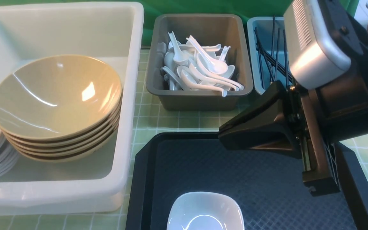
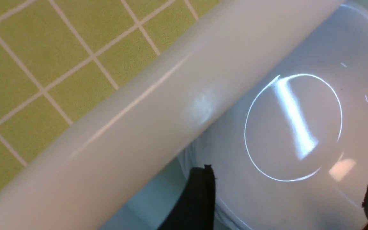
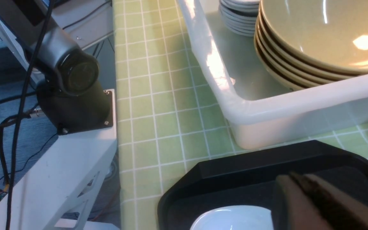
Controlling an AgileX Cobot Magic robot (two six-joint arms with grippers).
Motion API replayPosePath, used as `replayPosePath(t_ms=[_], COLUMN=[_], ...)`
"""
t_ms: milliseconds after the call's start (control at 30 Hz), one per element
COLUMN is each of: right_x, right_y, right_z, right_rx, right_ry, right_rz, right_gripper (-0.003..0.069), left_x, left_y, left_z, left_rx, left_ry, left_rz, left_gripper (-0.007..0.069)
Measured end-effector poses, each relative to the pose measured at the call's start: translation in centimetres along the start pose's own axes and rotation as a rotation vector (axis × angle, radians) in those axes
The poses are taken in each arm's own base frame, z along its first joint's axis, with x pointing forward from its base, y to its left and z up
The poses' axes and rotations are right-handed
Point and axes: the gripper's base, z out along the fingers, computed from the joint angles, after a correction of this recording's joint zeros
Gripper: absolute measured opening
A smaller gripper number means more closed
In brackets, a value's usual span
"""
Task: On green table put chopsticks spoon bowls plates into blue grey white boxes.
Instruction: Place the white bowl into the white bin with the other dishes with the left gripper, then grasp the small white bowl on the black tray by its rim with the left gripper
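- Left gripper: fingers spread wide, nothing between them.
- Directly below left gripper: plates, stacked inside white box, close against its rim.
- To right of left gripper, same box: tan bowls, stacked beside plates.
- Right gripper: pressed together, empty, held above tray.
- Below and nearer than right gripper: white bowl, upright on tray, apart from fingertips.
- Beyond right gripper: grey box holding spoons.
- Beside grey box: blue box holding chopsticks, partly hidden.
- Beneath all: green table.
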Motion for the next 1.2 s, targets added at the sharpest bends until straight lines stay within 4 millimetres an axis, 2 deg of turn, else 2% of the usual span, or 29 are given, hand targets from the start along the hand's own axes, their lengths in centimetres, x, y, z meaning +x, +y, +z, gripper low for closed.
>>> replayPosePath(t_ms=[133, 233, 267, 300, 400, 433, 500, 533, 567, 600, 633, 700, 767, 833, 867, 933, 967, 1000, 1067, 1100, 1133, 1167, 1200], right_x=[0.0, 0.1, 0.1, 0.2, 0.2, 0.0, -0.4, -0.4, -0.7, -0.8, -1.0, -1.4, -1.4, -1.0, -1.0, 0.0, 0.1, 0.5, 1.2, 1.2, 1.4, 1.4, 1.4], right_y=[0.1, 0.2, 0.2, 0.3, 0.3, 0.4, 0.5, 0.5, 0.8, 0.8, 1.1, 1.9, 2.3, 3.2, 3.4, 4.2, 4.2, 4.4, 5.1, 5.2, 5.6, 5.6, 5.8], right_z=[0.0, 0.0, 0.0, 0.0, -0.1, -0.3, -0.9, -1.0, -1.6, -1.7, -2.4, -3.6, -4.2, -5.1, -5.3, -5.8, -5.8, -5.9, -6.3, -6.5, -6.7, -6.8, -7.0], right_rx=[-0.007, -0.018, -0.020, -0.029, -0.031, -0.017, 0.024, 0.032, 0.057, 0.065, 0.091, 0.123, 0.136, 0.148, 0.151, 0.166, 0.166, 0.170, 0.172, 0.173, 0.173, 0.173, 0.172], right_ry=[0.004, 0.012, 0.013, 0.019, 0.019, 0.008, -0.033, -0.039, -0.068, -0.074, -0.105, -0.152, -0.171, -0.194, -0.199, -0.213, -0.211, -0.215, -0.219, -0.222, -0.226, -0.227, -0.231], right_rz=[0.000, 0.000, 0.000, 0.003, 0.023, 0.040, 0.045, 0.045, 0.037, 0.036, 0.021, -0.004, -0.014, -0.028, -0.031, -0.034, -0.031, -0.032, -0.038, -0.040, -0.047, -0.047, -0.054], right_gripper=[0.0045, 0.0047, 0.0047, 0.0047, 0.0047, 0.0047, 0.0047, 0.0047, 0.0047, 0.0047, 0.0047, 0.0047, 0.0047, 0.0047, 0.0047, 0.0047, 0.0047, 0.0047, 0.0048, 0.0048, 0.0050, 0.0050, 0.0052], left_x=[0.6, 0.5, 0.4, 0.6, 1.3, 2.8, 5.6, 5.9, 8.3, 8.3, 10.8, 14.0, 15.6, 18.3, 18.8, 21.3, 21.5, 22.6, 25.4, 25.8, 27.5, 27.6, 29.1], left_y=[-0.6, -1.5, -1.6, -2.3, -4.2, -6.5, -9.8, -10.2, -12.3, -12.3, -14.2, -16.3, -17.2, -19.0, -19.2, -21.0, -21.2, -21.8, -23.6, -23.8, -24.8, -24.9, -25.9], left_z=[-2.6, -6.1, -6.4, -8.4, -10.8, -12.2, -13.3, -13.4, -13.6, -13.7, -13.7, -13.5, -13.2, -12.0, -11.9, -9.9, -9.4, -8.6, -5.0, -4.8, -2.5, -2.6, -0.4], left_rx=[0.002, 0.002, 0.005, 0.024, 0.090, 0.182, 0.323, 0.341, 0.432, 0.435, 0.509, 0.589, 0.616, 0.632, 0.638, 0.626, 0.619, 0.615, 0.582, 0.582, 0.563, 0.568, 0.548], left_ry=[-0.029, -0.087, -0.097, -0.133, -0.186, -0.210, -0.189, -0.186, -0.134, -0.132, -0.064, 0.024, 0.065, 0.151, 0.162, 0.242, 0.253, 0.285, 0.393, 0.404, 0.474, 0.471, 0.529], left_rz=[0.029, 0.064, 0.068, 0.089, 0.166, 0.312, 0.541, 0.573, 0.734, 0.741, 0.896, 1.079, 1.169, 1.316, 1.335, 1.441, 1.448, 1.489, 1.603, 1.616, 1.688, 1.696, 1.756], left_gripper=[0.0663, 0.0663, 0.0663, 0.0663, 0.0660, 0.0646, 0.0628, 0.0623, 0.0603, 0.0600, 0.0579, 0.0551, 0.0535, 0.0514, 0.0512, 0.0499, 0.0499, 0.0499, 0.0499, 0.0499, 0.0499, 0.0499, 0.0499])
